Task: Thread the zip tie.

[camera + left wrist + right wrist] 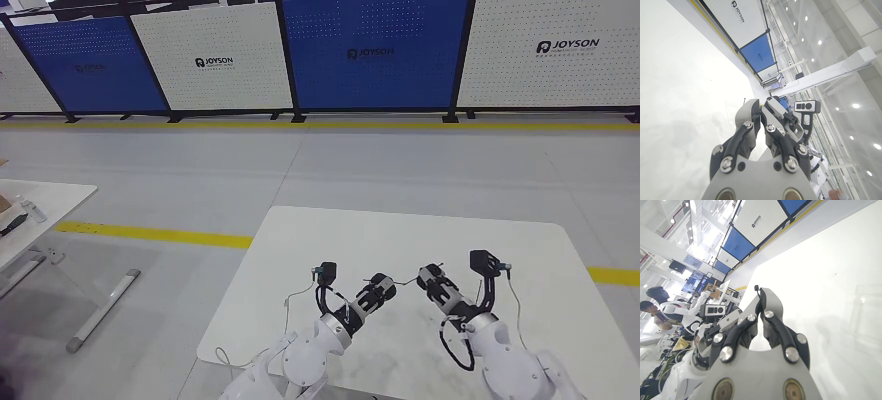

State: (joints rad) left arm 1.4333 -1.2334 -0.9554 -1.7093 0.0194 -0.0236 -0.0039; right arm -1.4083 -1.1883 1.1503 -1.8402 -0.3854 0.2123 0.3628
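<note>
Zip tie [756, 288] held between both grippers, lower centre of top view, above table [300, 240]. Right gripper [761, 301] pinched shut just under head; left gripper [760, 110] pinched on tail, likely to aim tail into head.

Tabletop [420, 235]: white, rounded corners.
Partition panels [375, 55]: blue and white pegboard, beyond the floor.
Floor line [150, 234]: yellow.
</note>
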